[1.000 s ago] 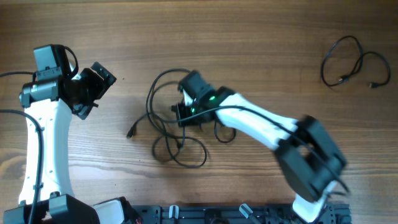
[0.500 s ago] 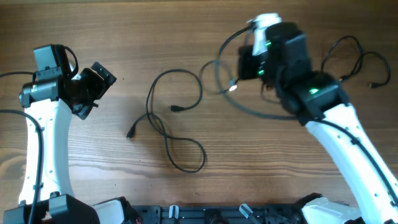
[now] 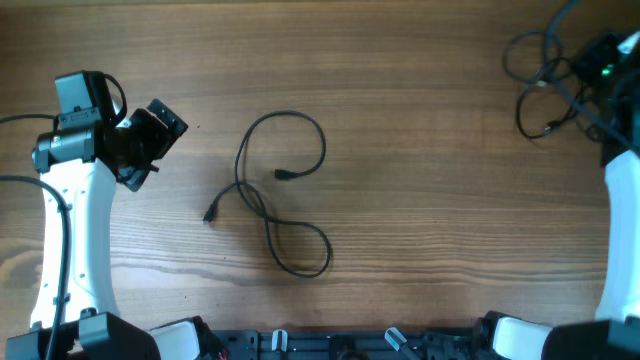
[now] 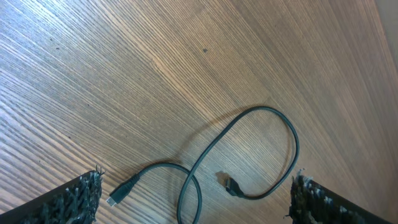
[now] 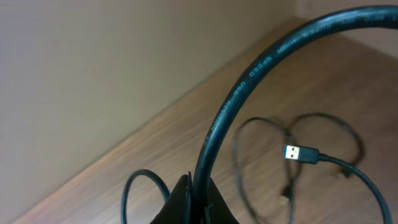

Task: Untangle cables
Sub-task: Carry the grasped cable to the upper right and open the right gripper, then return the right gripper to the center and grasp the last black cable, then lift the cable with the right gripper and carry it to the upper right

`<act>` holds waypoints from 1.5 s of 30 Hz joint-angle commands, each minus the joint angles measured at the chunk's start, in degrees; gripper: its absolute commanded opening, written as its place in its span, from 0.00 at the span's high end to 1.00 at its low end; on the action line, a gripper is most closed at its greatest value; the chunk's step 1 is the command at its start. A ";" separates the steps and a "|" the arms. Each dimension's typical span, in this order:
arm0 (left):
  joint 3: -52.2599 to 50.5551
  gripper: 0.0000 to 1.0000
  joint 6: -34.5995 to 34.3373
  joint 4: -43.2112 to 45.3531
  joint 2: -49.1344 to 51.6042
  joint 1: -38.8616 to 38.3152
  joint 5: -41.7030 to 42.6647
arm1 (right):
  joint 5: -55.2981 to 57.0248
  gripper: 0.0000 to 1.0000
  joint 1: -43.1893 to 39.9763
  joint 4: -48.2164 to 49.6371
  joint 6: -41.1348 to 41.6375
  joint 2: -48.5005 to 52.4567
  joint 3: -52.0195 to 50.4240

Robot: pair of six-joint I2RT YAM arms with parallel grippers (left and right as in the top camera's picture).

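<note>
One thin black cable (image 3: 241, 160) lies in loose loops at the table's middle, both plug ends free. It also shows in the left wrist view (image 4: 264, 108), on the wood between my left fingers. My left gripper (image 3: 152, 140) (image 4: 196, 202) is open and empty, left of that cable. My right gripper (image 3: 592, 68) (image 5: 196, 196) is at the far right back corner, shut on a thicker black USB cable (image 5: 230, 106) that arcs up from the jaws. Below it lie more black cables (image 3: 550, 105), one with a silver USB plug (image 5: 301, 152).
The wooden table's right edge (image 3: 632, 150) is close to my right gripper. A plain wall (image 5: 93, 62) fills the right wrist view's upper left. A black rail (image 3: 350, 345) runs along the front edge.
My right gripper has pulled one cable out of the middle tangle and carried it up and right to the far right corner. One cable stays in the middle. The left arm has not moved.
</note>
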 commanded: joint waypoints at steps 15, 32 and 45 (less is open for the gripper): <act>0.02 0.00 0.90 -0.04 0.44 -0.28 0.09 | -16.72 0.00 -14.25 2.08 8.44 12.72 1.86; 0.04 0.00 2.64 1.33 0.44 0.28 0.13 | -33.57 0.00 26.47 -9.68 -11.39 7.82 0.76; 0.04 0.00 2.29 2.60 0.44 5.49 0.76 | -8.96 0.13 66.53 -7.87 -16.87 25.22 0.79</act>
